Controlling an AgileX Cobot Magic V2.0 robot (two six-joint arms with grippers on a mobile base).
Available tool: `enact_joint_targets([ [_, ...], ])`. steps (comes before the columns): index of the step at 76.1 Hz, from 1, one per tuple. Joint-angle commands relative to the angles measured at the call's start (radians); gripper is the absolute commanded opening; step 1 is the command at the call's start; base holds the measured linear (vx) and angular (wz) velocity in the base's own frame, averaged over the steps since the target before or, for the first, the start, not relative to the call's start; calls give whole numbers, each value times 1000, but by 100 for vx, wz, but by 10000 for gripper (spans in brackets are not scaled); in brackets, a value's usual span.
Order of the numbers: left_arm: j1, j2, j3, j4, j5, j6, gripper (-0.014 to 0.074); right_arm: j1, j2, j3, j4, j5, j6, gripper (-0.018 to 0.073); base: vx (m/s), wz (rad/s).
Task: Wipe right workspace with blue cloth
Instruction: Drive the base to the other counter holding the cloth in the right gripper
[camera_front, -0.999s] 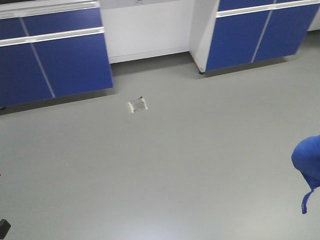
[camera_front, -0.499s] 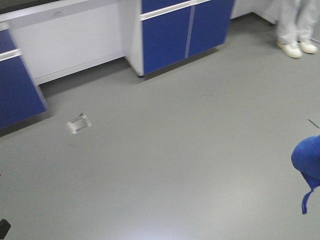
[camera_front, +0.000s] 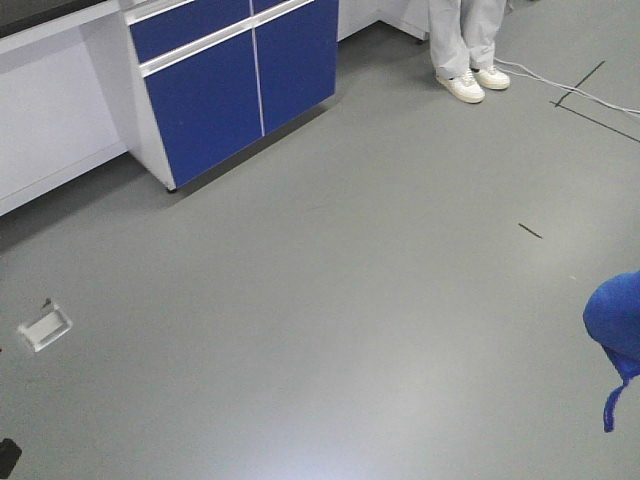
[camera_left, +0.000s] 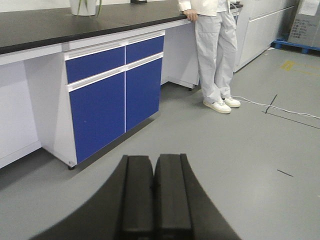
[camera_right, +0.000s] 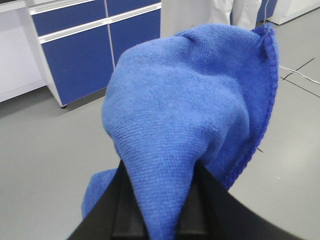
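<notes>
Furthest left in the front-facing view a small white floor plate (camera_front: 44, 327) lies on the grey floor (camera_front: 330, 330), and beyond it stands a white cabinet with blue doors (camera_front: 235, 85). My left jaws (camera_left: 152, 195) are pressed together with nothing between them, aimed at that cabinet and the black tabletop (camera_left: 50, 27) above it. I cannot tell whether this is the right workspace I am meant to wipe. Further right a person in white (camera_left: 212, 55) stands at the tabletop, with a cable (camera_front: 570, 88) trailing over the floor by their shoes. At the far right my right jaws (camera_right: 157, 200) are clamped on the blue cloth (camera_right: 185, 100), which is in the air over the floor and touches no surface. It hangs as a bunched lump, its long axis roughly up and down in the front view (camera_front: 615, 320), with a thin tail pointing at the floor. From the wrist it billows over the jaws, the stitched hem running down its right side, and no flat face is presented. I judge the risks to be these: the loose bulk could work out of the pinch in travel, the dangling tail could snag on an edge, and a lump pressed down would wipe only a narrow strip. The person and cable lie near any path rightwards.
</notes>
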Motion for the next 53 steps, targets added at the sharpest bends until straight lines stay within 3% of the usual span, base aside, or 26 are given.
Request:
enact_joint_targets([
  [1,-7,0,-25,-5,-81,-3,-6,-3,9,-27,0,-78,-5,-3,32,-19],
  [53,-7,0,-25,-5,-81,-3,-6,-3,9,-27,0,-78,-5,-3,37,4],
])
